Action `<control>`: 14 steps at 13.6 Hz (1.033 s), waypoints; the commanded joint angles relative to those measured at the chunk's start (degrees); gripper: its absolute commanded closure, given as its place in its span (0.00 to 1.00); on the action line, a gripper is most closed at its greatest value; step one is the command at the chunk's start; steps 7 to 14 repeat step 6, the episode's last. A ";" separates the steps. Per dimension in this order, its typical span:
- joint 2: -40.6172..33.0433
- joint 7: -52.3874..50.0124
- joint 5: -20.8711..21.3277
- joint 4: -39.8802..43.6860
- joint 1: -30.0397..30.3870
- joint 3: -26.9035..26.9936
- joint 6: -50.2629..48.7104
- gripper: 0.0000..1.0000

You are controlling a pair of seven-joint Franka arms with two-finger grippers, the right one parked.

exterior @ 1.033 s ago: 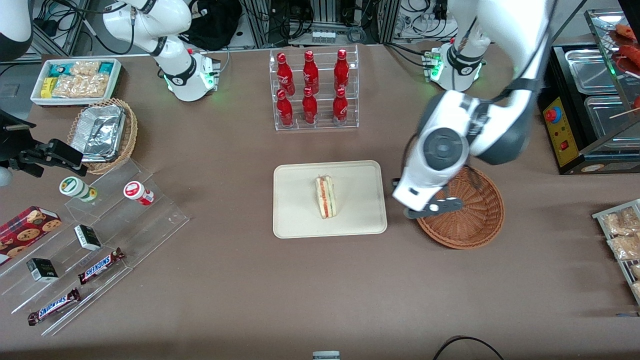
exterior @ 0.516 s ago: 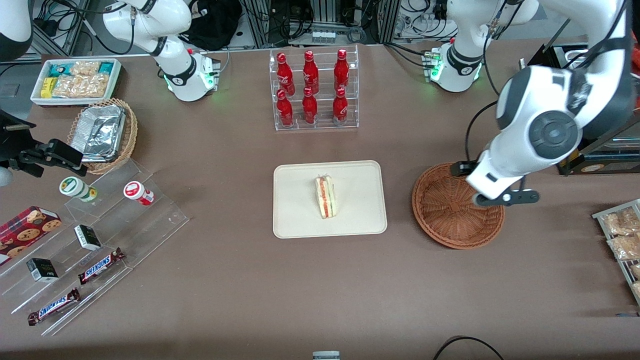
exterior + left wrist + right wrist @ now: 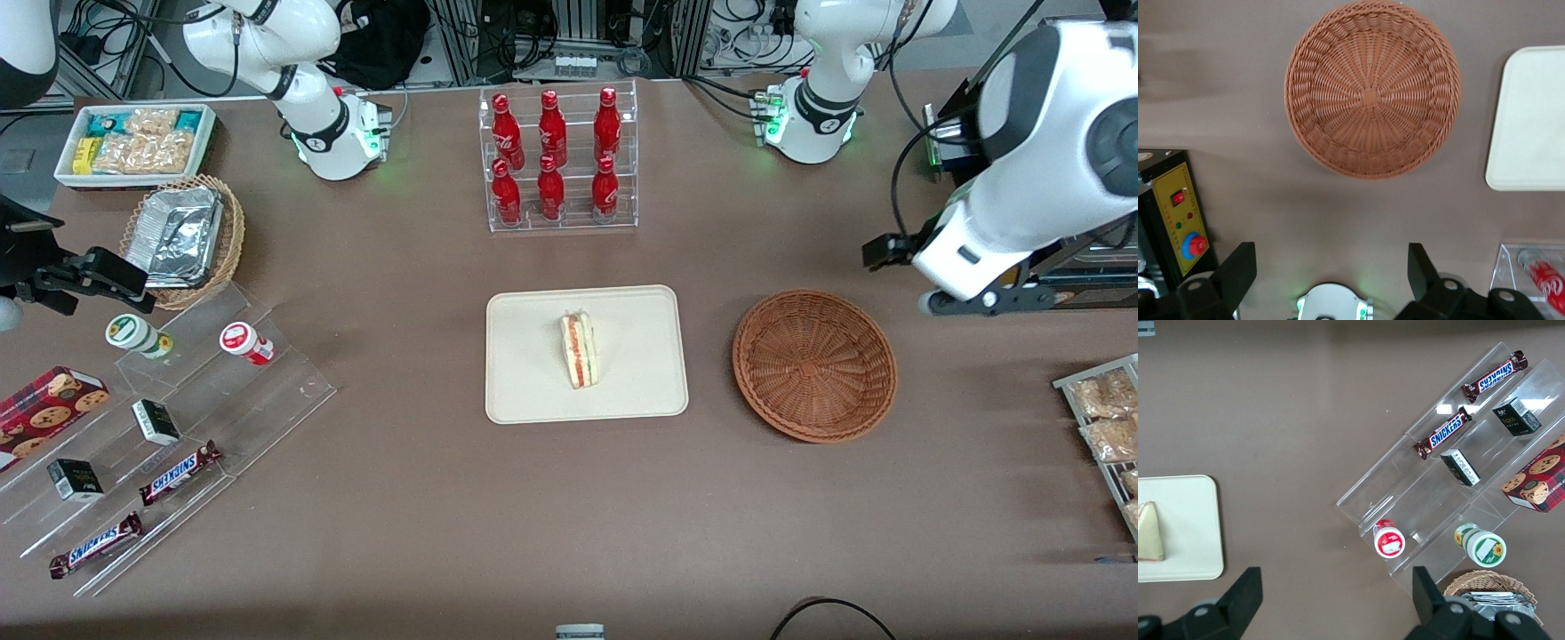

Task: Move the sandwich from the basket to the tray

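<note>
Now, taking the tray [image 3: 622,311] as the landmark: the sandwich [image 3: 579,349] lies on it, near the middle of its cream surface, standing on an edge with the red and green filling edge showing. Beside the tray, toward the working arm's end of the table, sits the reddish-brown wicker basket [image 3: 814,364] with nothing in it. Farther from the front camera than the basket, and still farther from the tray toward that same end, the gripper [image 3: 1331,277] hangs above the table, its two fingers [image 3: 1238,270] spread wide and holding nothing. So the sandwich is well apart from the gripper, with the whole basket between them.
</note>
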 commanded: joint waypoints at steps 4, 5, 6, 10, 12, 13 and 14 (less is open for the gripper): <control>-4.15 4.79 -1.21 1.33 1.37 2.40 -3.07 0.00; -4.42 4.79 -1.21 1.33 1.37 2.83 -2.72 0.00; -4.42 4.88 -1.21 1.33 1.37 3.01 -2.10 0.00; -4.42 4.88 -1.21 1.33 1.37 3.01 -2.10 0.00; -4.42 4.88 -1.21 1.33 1.37 3.01 -2.10 0.00; -4.42 4.88 -1.21 1.33 1.37 3.01 -2.10 0.00; -4.42 4.88 -1.21 1.33 1.37 3.01 -2.10 0.00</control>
